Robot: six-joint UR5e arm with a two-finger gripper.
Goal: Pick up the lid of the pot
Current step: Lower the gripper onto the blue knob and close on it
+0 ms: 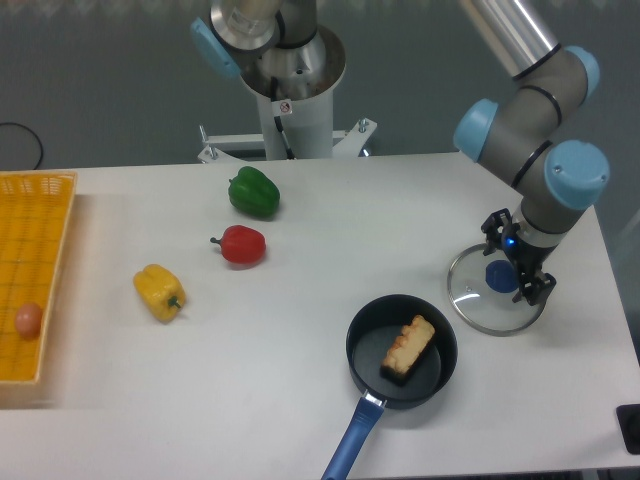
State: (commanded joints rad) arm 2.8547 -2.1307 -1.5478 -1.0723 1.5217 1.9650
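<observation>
Its 2 fingers parted, the claw (pixel 518 258) hangs over the lid (pixel 478 308) and its 1 blue knob (pixel 498 277), contact unclear. The lid lies on the tabletop (pixel 220 370) near a black pan (pixel 371 352) holding 1 brown-and-black item (pixel 408 346). Farther out lie 3 peppers: red (pixel 241 245), green (pixel 254 193) and yellow (pixel 158 291); 1 orange crate (pixel 28 230) stands at frame left.

the arm (pixel 292 22) is pale grey with a blue cap (pixel 216 48).
</observation>
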